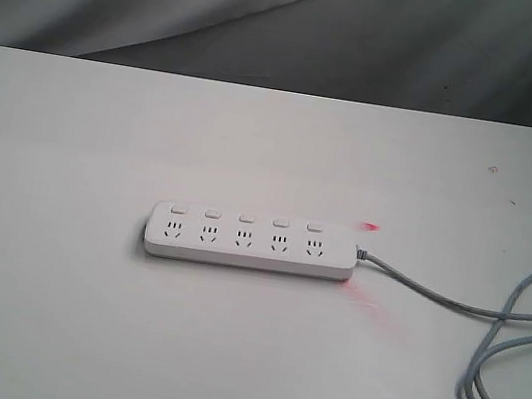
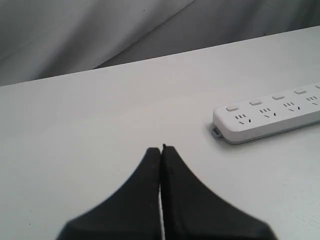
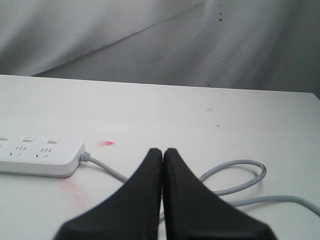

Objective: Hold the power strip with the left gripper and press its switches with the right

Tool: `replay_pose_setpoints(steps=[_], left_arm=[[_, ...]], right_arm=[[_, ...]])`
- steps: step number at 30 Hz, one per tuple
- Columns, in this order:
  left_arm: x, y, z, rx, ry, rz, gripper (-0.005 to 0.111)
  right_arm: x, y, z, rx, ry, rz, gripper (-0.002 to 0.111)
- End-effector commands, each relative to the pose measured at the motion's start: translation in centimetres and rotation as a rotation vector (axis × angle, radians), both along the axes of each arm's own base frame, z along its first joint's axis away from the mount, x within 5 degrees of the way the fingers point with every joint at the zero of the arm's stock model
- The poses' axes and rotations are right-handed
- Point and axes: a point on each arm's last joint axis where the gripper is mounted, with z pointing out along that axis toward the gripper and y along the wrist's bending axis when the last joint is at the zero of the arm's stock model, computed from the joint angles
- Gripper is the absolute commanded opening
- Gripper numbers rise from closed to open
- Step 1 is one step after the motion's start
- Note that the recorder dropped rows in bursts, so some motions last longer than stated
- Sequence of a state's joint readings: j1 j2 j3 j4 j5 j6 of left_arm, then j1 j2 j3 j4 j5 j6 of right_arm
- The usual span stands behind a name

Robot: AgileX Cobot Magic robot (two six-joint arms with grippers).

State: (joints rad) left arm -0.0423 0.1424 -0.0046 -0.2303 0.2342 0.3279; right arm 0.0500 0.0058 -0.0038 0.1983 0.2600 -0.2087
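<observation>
Power strip (image 1: 251, 243) lies flat at the middle of a white counter (image 1: 66, 310), its length running left to right and its five switches (image 1: 246, 219) lined along the far edge. A grey cord (image 1: 453, 299) leaves the right end and loops toward the counter's right side, and a red glow (image 1: 371, 227) marks the surface by that end. The left fingers (image 2: 155, 162) and right fingers (image 3: 156, 162) are each clenched together on nothing, both well apart from the strip.

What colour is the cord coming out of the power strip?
Light grey. The cord shows best in the exterior view, looping away from the white power strip.
</observation>
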Motion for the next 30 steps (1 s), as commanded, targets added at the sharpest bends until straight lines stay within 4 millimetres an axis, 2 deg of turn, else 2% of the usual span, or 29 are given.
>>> replay_pose_setpoints(steps=[1,10,17,19,23,24,27,30], left_arm=[[0.0,0.1,0.0,0.037,-0.023,0.005,0.0],[0.3,0.6,2.3,0.061,-0.276,0.054,0.0],[0.3,0.8,3.4,0.028,-0.397,0.083,0.0],[0.2,0.9,4.1,-0.1,-0.462,0.103,0.0],[-0.4,1.2,6.0,-0.645,-0.651,0.094,0.0],[-0.5,1.3,6.3,-0.703,-0.683,0.083,0.0],[-0.7,1.4,6.7,-0.705,-0.725,0.073,0.0],[-0.5,1.3,6.2,-0.826,-0.652,0.071,0.0]], right_arm=[[0.0,0.0,0.0,0.004,-0.011,-0.005,0.0],[0.0,0.0,0.0,0.004,-0.011,-0.005,0.0],[0.0,0.0,0.0,0.004,-0.011,-0.005,0.0],[0.0,0.0,0.0,0.004,-0.011,-0.005,0.0],[0.0,0.0,0.0,0.004,-0.011,-0.005,0.0],[0.0,0.0,0.0,0.004,-0.011,-0.005,0.0],[0.0,0.0,0.0,0.004,-0.011,-0.005,0.0],[0.0,0.0,0.0,0.004,-0.011,-0.005,0.0]])
